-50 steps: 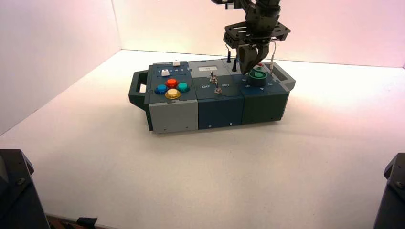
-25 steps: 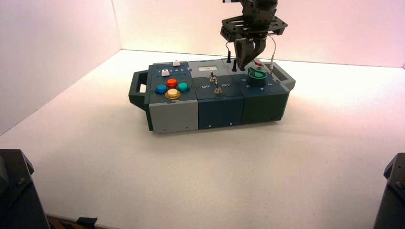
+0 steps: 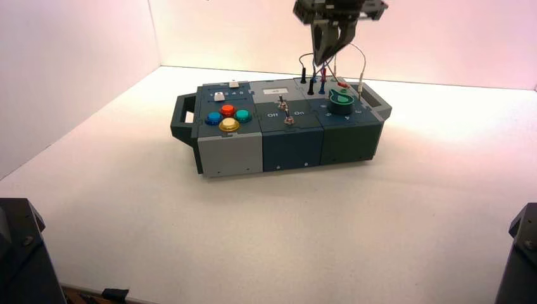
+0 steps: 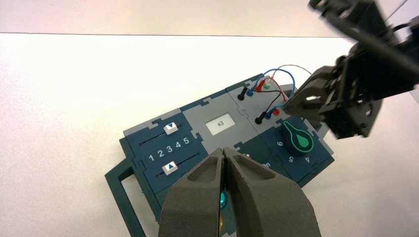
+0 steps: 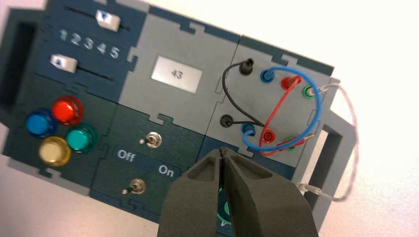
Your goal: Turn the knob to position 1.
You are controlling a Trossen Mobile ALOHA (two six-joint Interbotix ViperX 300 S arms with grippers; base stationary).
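The knob (image 3: 342,100) sits on the box's right end, teardrop-shaped with a green top. In the left wrist view the knob (image 4: 299,139) has its pointed end toward the wire sockets, with 6, 5 and 4 printed beside it. My right gripper (image 3: 329,54) hangs above the knob, shut and empty. It also shows in the left wrist view (image 4: 289,104). In the right wrist view its fingers (image 5: 223,150) cover most of the knob (image 5: 223,210). My left gripper (image 4: 225,150) is shut and empty, held away from the box, and is not in the high view.
The box (image 3: 228,155) stands mid-table with handles at both ends. It carries coloured buttons (image 3: 228,118), two sliders (image 5: 107,19), two toggle switches (image 5: 153,140) marked Off and On, a display reading 43 (image 5: 176,74), and looped wires (image 5: 284,116) behind the knob.
My right gripper has risen straight up from the knob, its fingers still shut. The knob now shows uncovered.
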